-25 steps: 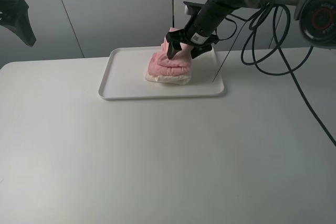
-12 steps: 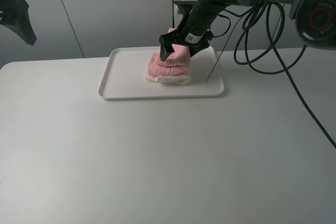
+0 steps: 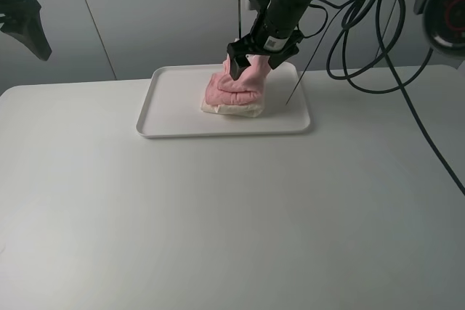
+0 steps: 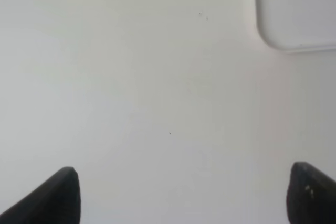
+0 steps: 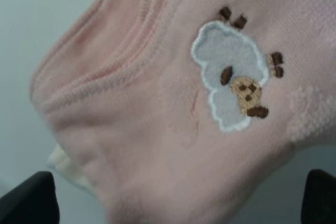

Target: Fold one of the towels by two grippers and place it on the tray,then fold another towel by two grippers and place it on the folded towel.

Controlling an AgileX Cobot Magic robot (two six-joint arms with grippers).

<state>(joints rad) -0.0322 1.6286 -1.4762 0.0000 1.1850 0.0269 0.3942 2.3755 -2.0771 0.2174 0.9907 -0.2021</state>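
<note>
In the upper centre, the pale pink terry towel [image 3: 234,86] (sheep motif) lies folded on the cream terry towel [image 3: 234,109] in the flat white plastic tray [image 3: 171,110]; the black right gripper [image 3: 254,62] hovers spread above it, the left gripper [image 4: 181,195] released at upper left

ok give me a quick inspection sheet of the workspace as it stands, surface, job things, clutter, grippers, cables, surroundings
surface: white table, plain, tray at its far side.
job's things: white tray holds the folded cream towel with the pink towel stacked on it; a small embroidered motif shows on the pink one.
clutter: nothing seen.
grippers: right gripper open just above the pink towel, holding nothing; left gripper open over bare table, raised at the left edge of the high view.
cables: black cables loop from the right arm and trail off past the table's right edge.
surroundings: grey wall panels behind the table.
</note>
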